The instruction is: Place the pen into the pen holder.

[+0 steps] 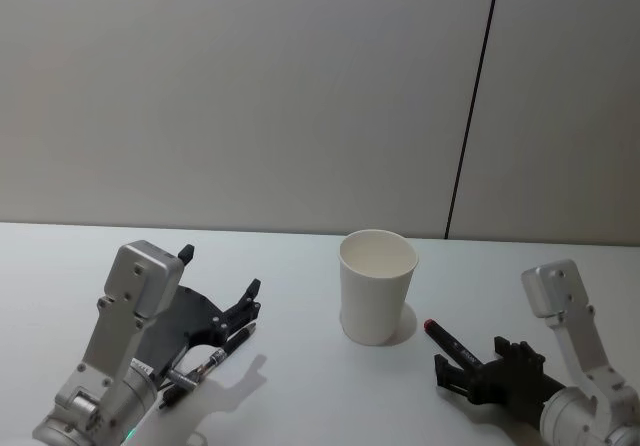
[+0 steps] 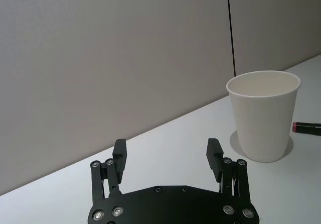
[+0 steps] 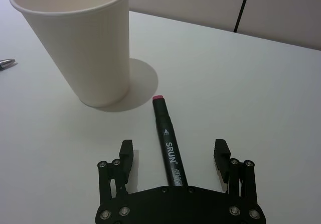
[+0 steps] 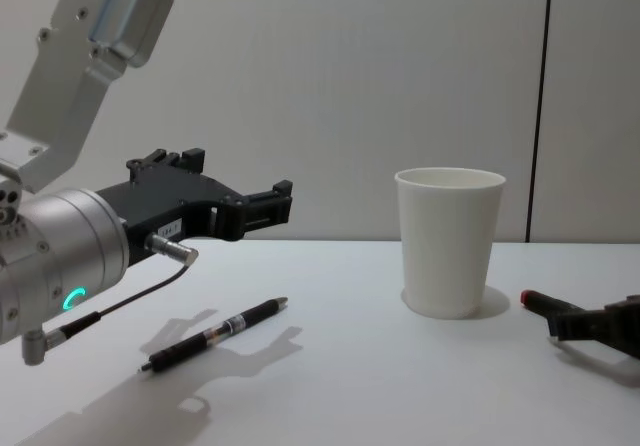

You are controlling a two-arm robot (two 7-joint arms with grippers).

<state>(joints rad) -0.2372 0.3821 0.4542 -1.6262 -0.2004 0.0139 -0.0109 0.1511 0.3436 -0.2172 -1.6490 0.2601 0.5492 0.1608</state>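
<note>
The pen holder, a white paper cup (image 1: 377,286) (image 4: 448,241), stands upright mid-table. A black marker pen with a red end (image 1: 448,339) (image 3: 168,141) lies flat to its right, red end toward the cup. My right gripper (image 1: 470,358) (image 3: 173,151) sits low at the table, open, with a finger on each side of the marker's rear half and not touching it. A slim black ballpoint pen (image 1: 225,346) (image 4: 215,336) lies left of the cup. Above it hovers my left gripper (image 1: 222,276) (image 2: 167,156) (image 4: 240,181), open and empty.
The white table (image 1: 300,386) runs back to a grey panelled wall with a dark vertical seam (image 1: 470,106). Open tabletop lies in front of the cup and between the two arms.
</note>
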